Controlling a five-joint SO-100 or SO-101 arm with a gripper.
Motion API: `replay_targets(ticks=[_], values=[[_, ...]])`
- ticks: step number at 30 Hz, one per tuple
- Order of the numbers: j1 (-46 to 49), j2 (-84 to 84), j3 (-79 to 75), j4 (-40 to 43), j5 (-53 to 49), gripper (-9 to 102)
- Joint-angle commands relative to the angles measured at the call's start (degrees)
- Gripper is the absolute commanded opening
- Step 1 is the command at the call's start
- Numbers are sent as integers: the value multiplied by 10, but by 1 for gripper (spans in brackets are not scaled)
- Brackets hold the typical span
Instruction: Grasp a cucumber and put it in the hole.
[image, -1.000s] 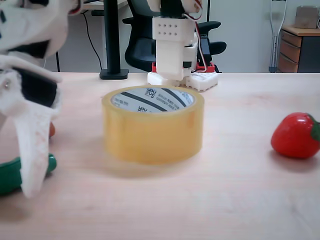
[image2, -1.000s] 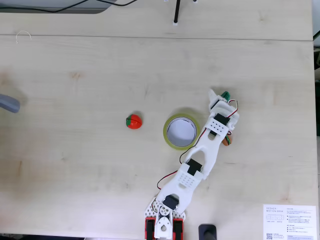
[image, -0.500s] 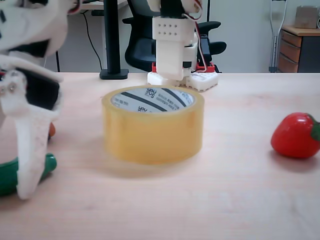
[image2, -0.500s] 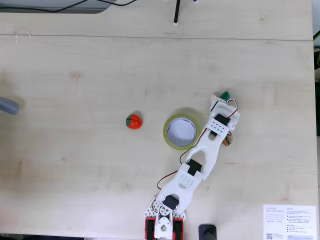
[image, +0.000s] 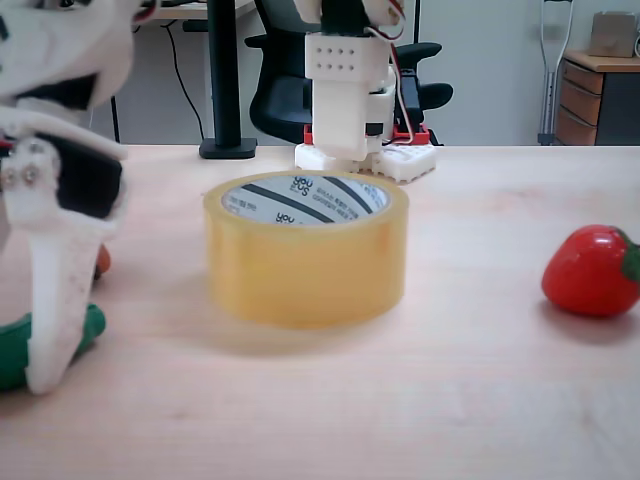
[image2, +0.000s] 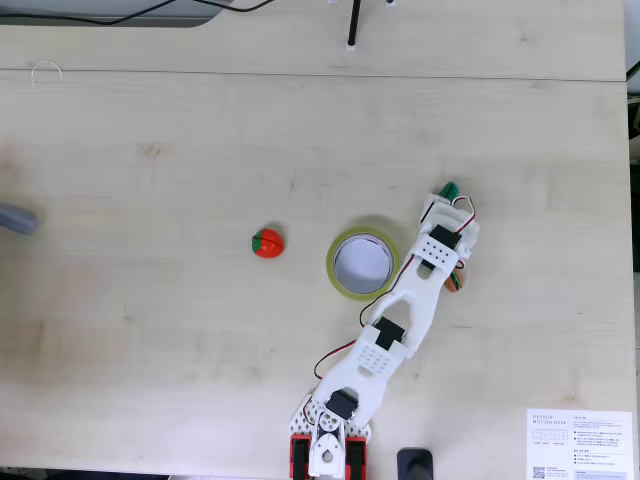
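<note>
The cucumber (image: 20, 350) is a glossy dark green toy lying flat on the table at the left edge of a fixed view, mostly hidden behind a white gripper finger; in a fixed view from above, only its green tip (image2: 451, 189) shows. The hole (image2: 364, 264) is the round opening of an upright yellowish tape roll, ringed by a white core with black stripes (image: 300, 199), and sits apart from the cucumber.

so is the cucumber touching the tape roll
Apart. The side-on fixed view shows bare table between the cucumber and the tape roll; the top-down fixed view agrees.
</note>
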Motion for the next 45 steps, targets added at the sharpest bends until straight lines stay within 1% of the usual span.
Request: replay_targets(ticks=[1, 5, 22, 30, 38, 42, 45], values=[[-8, -4, -3, 37, -9, 20], [-12, -5, -3, 53, -9, 16], [-13, 1, -3, 62, -9, 10], [-13, 25, -3, 66, -9, 10], [-12, 83, -3, 102, -9, 11], [-12, 136, -3, 144, -9, 11], [-13, 163, -3, 152, -9, 11]])
